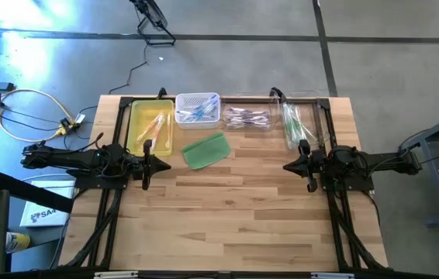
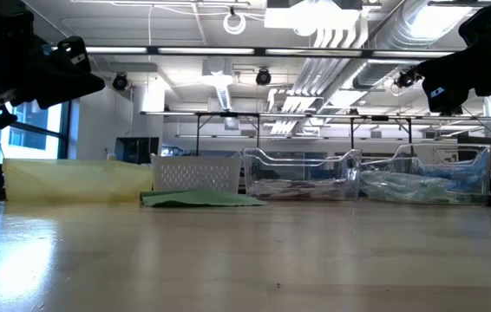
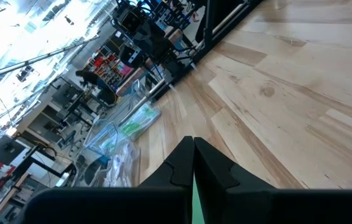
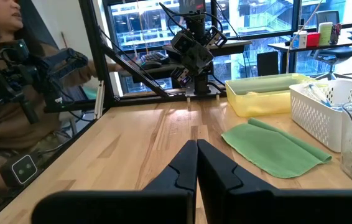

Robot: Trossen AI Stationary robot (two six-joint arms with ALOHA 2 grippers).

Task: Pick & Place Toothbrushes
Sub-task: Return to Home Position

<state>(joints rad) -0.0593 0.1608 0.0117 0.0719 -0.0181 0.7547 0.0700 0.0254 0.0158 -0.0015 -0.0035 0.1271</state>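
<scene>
Closest to the lens, your left gripper (image 3: 193, 146) and right gripper (image 4: 196, 148) were both clenched on nothing, raised over the table (image 1: 227, 225) at its two sides. You had the toothbrushes (image 1: 247, 118) lying in the yellow bin (image 1: 130, 124), the white basket (image 1: 197, 97) and the two clear bins (image 1: 247, 101), beyond the green pad (image 1: 206, 149).

You have blue toothbrushes (image 1: 196, 114) lying in the white basket (image 1: 198, 95), orange toothbrushes (image 1: 151, 124) just left of it, violet toothbrushes (image 1: 247, 117) just right, green toothbrushes (image 1: 293, 122) farthest right.
</scene>
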